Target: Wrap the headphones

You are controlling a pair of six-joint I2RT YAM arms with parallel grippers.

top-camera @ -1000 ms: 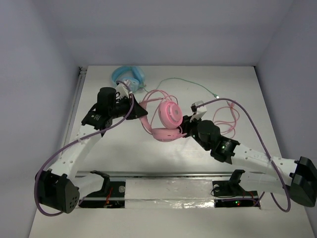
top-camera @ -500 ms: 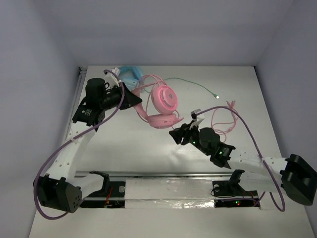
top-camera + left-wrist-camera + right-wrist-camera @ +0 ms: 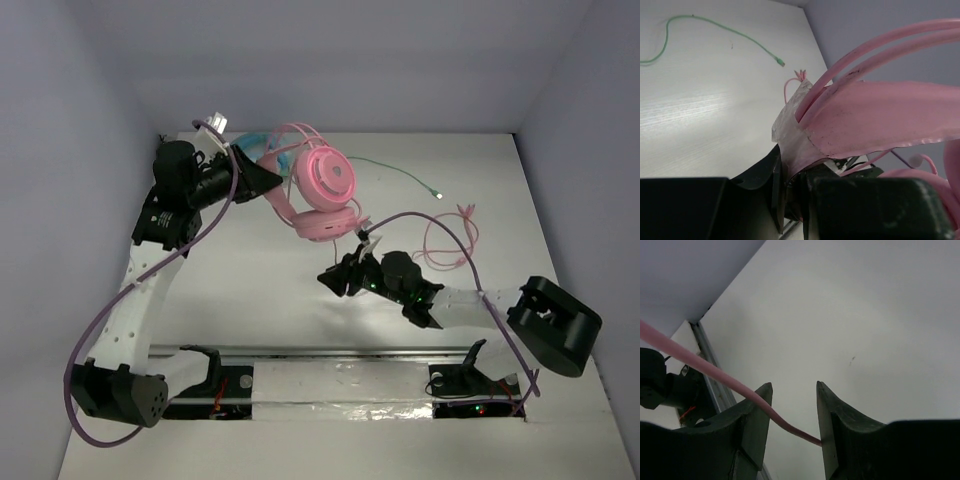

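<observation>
Find pink headphones (image 3: 325,195) lifted off the bench (image 3: 250,290), hanging toward the far-left corner, just in front of light blue headphones (image 3: 258,143) and their green cable (image 3: 395,172).

Read left fingers (image 3: 270,180) as closed on the headband. In the left wrist view, see thin twin pink wires (image 3: 880,42) and wide pink strap (image 3: 890,115) running straight out of the black tips.

Place right fingers (image 3: 333,280) lower, between bench middle and near edge, well apart from the earcups. In the right wrist view, see them parted, gripping nothing, with pink cable (image 3: 715,374) passing slantwise through the gap and brushing one inner face. Cannot tell the tension on it.

Note the remaining cable lying in loose loops (image 3: 430,240) toward the right edge.

Compare with one second back:
- Log headphones carried from bench middle up toward the far-left corner.
- Log right fingers drawn back from beside the lower earcup toward the near edge.

Judge this as set-up. Take the headband as now anchored aloft and the cable as threaded through open fingers, ready for closing and winding. See no turns of cable round the headband or earcups, so count wrapping proper as not yet begun.

Flag the risk of the cable slipping from the open gap before closing.
</observation>
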